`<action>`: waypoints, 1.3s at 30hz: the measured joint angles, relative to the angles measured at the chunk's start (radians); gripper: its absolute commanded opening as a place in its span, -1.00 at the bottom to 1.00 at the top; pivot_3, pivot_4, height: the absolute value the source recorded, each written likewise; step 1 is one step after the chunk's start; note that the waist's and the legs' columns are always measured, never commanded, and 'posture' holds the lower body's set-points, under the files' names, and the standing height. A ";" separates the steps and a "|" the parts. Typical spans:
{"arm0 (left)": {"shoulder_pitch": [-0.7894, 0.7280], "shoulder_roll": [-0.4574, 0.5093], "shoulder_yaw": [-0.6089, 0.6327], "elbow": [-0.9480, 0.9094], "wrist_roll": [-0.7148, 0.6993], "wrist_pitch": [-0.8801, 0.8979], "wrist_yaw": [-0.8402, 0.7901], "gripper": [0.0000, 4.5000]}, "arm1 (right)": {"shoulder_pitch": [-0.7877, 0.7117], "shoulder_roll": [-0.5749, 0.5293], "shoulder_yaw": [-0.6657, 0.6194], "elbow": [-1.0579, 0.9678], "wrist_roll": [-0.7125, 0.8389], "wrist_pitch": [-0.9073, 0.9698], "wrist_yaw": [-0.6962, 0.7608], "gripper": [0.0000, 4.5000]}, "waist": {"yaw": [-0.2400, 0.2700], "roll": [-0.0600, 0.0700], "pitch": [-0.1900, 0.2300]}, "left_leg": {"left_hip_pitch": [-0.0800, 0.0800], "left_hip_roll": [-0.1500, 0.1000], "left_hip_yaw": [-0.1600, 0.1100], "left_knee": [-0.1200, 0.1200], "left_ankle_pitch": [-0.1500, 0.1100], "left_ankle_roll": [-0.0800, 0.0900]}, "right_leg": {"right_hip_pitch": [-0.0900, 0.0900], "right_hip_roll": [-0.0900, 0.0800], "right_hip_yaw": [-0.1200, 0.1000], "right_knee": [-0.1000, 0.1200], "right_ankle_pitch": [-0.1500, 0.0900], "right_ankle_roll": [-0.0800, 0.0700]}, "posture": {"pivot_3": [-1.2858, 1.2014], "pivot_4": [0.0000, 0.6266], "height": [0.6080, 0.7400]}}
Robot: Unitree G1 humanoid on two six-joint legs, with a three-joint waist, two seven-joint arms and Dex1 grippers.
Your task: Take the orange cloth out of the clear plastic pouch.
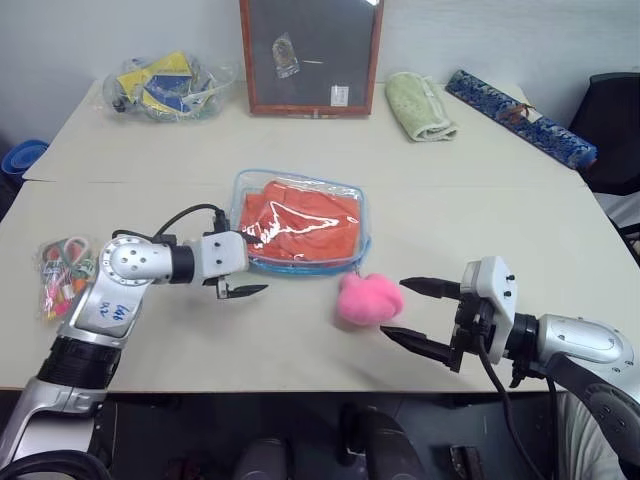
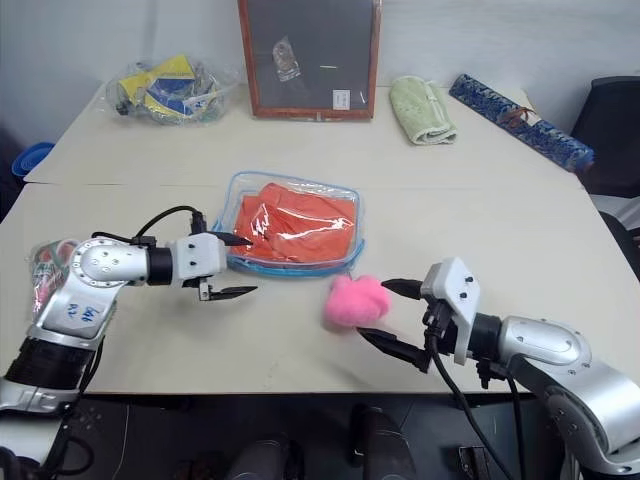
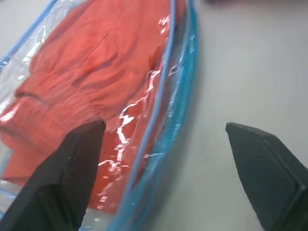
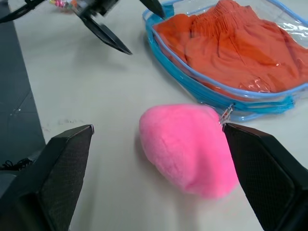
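Orange cloth [image 1: 300, 224]: lies folded inside the clear plastic pouch [image 1: 352, 250], mid-surface [image 1: 450, 200].
Left claw [image 1: 244, 265]: spread wide, empty; one finger over the pouch's near left corner, the other off its edge above bare surface.
Right claw [image 1: 412, 312]: wide open, holding nothing, just beside the pink plush [image 1: 368, 299], which sits in front of the pouch's near right corner.

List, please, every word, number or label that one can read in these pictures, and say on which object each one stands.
Blue handwritten marks on the left arm: too blurred to read.
Small white label on the dark framed board: too small to read.
Printing on the clear bag of yellow and blue items: not readable.
No text shows on the clear plastic pouch or the orange cloth.
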 measured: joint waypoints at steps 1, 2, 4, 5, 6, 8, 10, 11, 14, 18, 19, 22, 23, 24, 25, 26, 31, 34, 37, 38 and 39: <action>0.000 0.018 0.017 -0.026 -0.050 0.054 -0.028 0.81 | 0.001 0.006 0.003 0.022 -0.007 -0.004 0.000 1.00 | 0.000 0.000 0.000 | 0.000 0.000 0.000 0.000 0.000 0.000 | 0.000 0.000 0.000 0.000 0.000 0.000 | 0.03 -0.52 1.00; 0.001 0.033 0.034 -0.049 -0.095 0.105 -0.054 0.81 | 0.001 0.012 0.014 0.043 -0.021 -0.011 0.001 1.00 | 0.000 0.000 0.000 | 0.000 0.000 0.000 0.000 0.000 0.000 | 0.000 0.000 0.000 0.000 0.000 0.000 | 0.03 -0.52 1.00; 0.000 0.049 0.057 -0.093 -0.167 0.189 -0.087 0.82 | 0.000 0.027 0.050 0.084 -0.051 -0.021 0.005 0.92 | 0.000 0.000 0.000 | 0.000 0.000 0.000 0.000 0.000 0.000 | 0.000 0.000 0.000 0.000 0.000 0.000 | 0.03 -0.52 1.00; -0.001 0.049 0.060 -0.112 -0.205 0.234 -0.097 0.82 | -0.006 0.038 0.079 0.110 -0.071 -0.030 0.008 0.82 | 0.000 0.000 0.000 | 0.000 0.000 0.000 0.000 0.000 0.000 | 0.001 0.000 0.001 0.000 0.000 0.000 | 0.03 -0.52 1.00; -0.001 0.048 0.059 -0.131 -0.238 0.271 -0.104 0.82 | -0.014 0.056 0.105 0.136 -0.090 -0.040 0.010 0.72 | -0.001 0.000 0.000 | -0.001 0.000 0.000 0.000 0.000 0.000 | 0.001 0.000 0.001 0.000 0.000 0.000 | 0.03 -0.52 1.00; -0.007 0.039 0.058 -0.160 -0.291 0.335 -0.107 0.82 | -0.044 0.098 0.158 0.196 -0.124 -0.057 0.012 0.41 | -0.001 0.000 0.000 | -0.001 -0.001 0.001 0.000 0.000 0.000 | 0.001 0.001 0.001 0.000 0.000 0.000 | 0.03 -0.52 1.00; -0.012 0.037 0.056 -0.180 -0.310 0.359 -0.107 0.82 | -0.069 0.124 0.190 0.224 -0.137 -0.065 0.019 0.10 | -0.001 0.000 0.000 | 0.000 -0.001 0.001 0.000 0.000 -0.001 | 0.001 0.001 0.002 0.000 0.000 0.000 | 0.03 -0.52 1.00; -0.013 0.037 0.055 -0.182 -0.313 0.365 -0.107 0.82 | -0.083 0.138 0.201 0.229 -0.140 -0.066 0.024 -0.06 | -0.002 0.000 0.000 | 0.000 -0.001 0.001 0.000 0.001 -0.001 | 0.001 0.001 0.001 0.000 0.000 0.000 | 0.03 -0.52 1.00; -0.014 0.035 0.045 -0.184 -0.314 0.368 -0.107 0.82 | -0.105 0.165 0.235 0.229 -0.145 -0.067 0.040 -0.55 | -0.005 0.000 0.000 | 0.000 0.000 0.001 0.000 0.001 -0.002 | 0.000 0.002 0.001 0.001 0.000 -0.001 | 0.03 -0.52 1.00; -0.014 0.022 0.034 -0.181 -0.305 0.347 -0.106 0.82 | -0.131 0.186 0.284 0.227 -0.166 -0.067 0.045 -0.97 | -0.004 0.000 0.000 | 0.000 0.000 0.000 0.000 0.001 -0.002 | 0.000 0.001 0.001 0.000 0.000 -0.001 | 0.03 -0.52 1.00; -0.018 0.017 0.027 -0.178 -0.301 0.342 -0.106 0.82 | -0.142 0.194 0.300 0.230 -0.182 -0.067 0.039 -0.97 | -0.004 0.000 0.000 | 0.000 0.000 0.000 0.000 0.001 -0.002 | 0.000 0.001 0.001 0.000 0.000 -0.001 | 0.03 -0.52 1.00; -0.037 -0.015 -0.017 -0.171 -0.270 0.303 -0.105 0.82 | -0.169 0.211 0.333 0.243 -0.221 -0.067 0.026 -0.97 | -0.004 0.000 0.000 | 0.000 -0.001 0.001 0.000 0.001 -0.002 | 0.000 0.001 0.001 0.001 0.000 -0.001 | 0.03 -0.52 1.00; -0.040 -0.021 -0.033 -0.169 -0.260 0.291 -0.105 0.82 | -0.171 0.211 0.337 0.246 -0.229 -0.067 0.025 -0.97 | -0.003 0.000 0.000 | 0.000 -0.001 0.000 0.001 0.001 -0.002 | 0.000 0.001 0.001 0.000 0.000 -0.001 | 0.03 -0.52 1.00; -0.042 -0.027 -0.045 -0.163 -0.251 0.280 -0.105 0.82 | -0.170 0.210 0.337 0.247 -0.238 -0.068 0.025 -0.97 | -0.002 0.000 0.000 | 0.000 -0.001 0.000 0.001 0.001 -0.002 | 0.000 0.001 0.001 0.000 0.000 -0.001 | 0.03 -0.52 1.00; -0.050 -0.037 -0.060 -0.150 -0.236 0.266 -0.105 0.82 | -0.166 0.204 0.336 0.245 -0.243 -0.068 0.026 -0.97 | 0.000 0.000 0.000 | 0.000 -0.001 0.000 0.001 0.001 -0.002 | 0.000 0.001 0.000 0.000 0.000 -0.001 | 0.03 -0.52 1.00; -0.060 -0.050 -0.075 -0.132 -0.220 0.250 -0.106 0.82 | -0.161 0.193 0.333 0.240 -0.247 -0.068 0.029 -0.97 | 0.001 0.000 0.000 | 0.000 -0.001 0.000 0.001 0.001 -0.002 | 0.000 0.001 0.000 0.000 0.000 0.000 | 0.03 -0.52 1.00; -0.143 -0.130 -0.198 -0.007 -0.073 0.059 -0.119 0.82 | -0.121 0.072 0.209 0.114 -0.185 -0.015 0.053 -0.97 | 0.005 0.000 0.000 | -0.002 -0.002 0.000 0.004 0.001 -0.001 | 0.000 0.000 -0.001 0.000 0.000 0.001 | 0.03 -0.52 1.00; -0.191 -0.181 -0.249 0.076 0.004 -0.078 -0.129 0.82 | -0.142 0.022 0.090 0.014 -0.071 0.043 0.065 -0.97 | 0.001 0.000 0.000 | -0.002 -0.001 -0.001 0.003 0.000 -0.001 | 0.001 0.001 0.000 -0.001 0.000 0.001 | 0.03 -0.52 1.00; -0.215 -0.231 -0.272 0.131 0.029 -0.150 -0.138 0.82 | -0.162 0.008 0.041 -0.006 0.029 0.119 0.056 -0.71 | -0.001 0.000 0.000 | -0.002 -0.001 0.000 0.002 0.000 -0.001 | 0.001 0.001 0.001 -0.001 0.000 0.000 | 0.03 -0.52 1.00; -0.220 -0.246 -0.277 0.144 0.031 -0.165 -0.141 0.82 | -0.169 0.003 0.032 -0.007 0.050 0.137 0.052 -0.58 | 0.000 0.000 0.000 | -0.002 -0.001 0.000 0.002 0.000 -0.001 | 0.001 0.001 0.001 -0.001 0.000 0.000 | 0.03 -0.52 1.00; -0.228 -0.262 -0.282 0.155 0.034 -0.182 -0.149 0.82 | -0.177 -0.014 0.032 -0.011 0.058 0.148 0.049 -0.38 | 0.001 0.000 0.000 | -0.002 -0.001 0.000 0.002 0.000 -0.001 | 0.001 0.000 0.001 -0.001 0.000 0.000 | 0.03 -0.52 1.00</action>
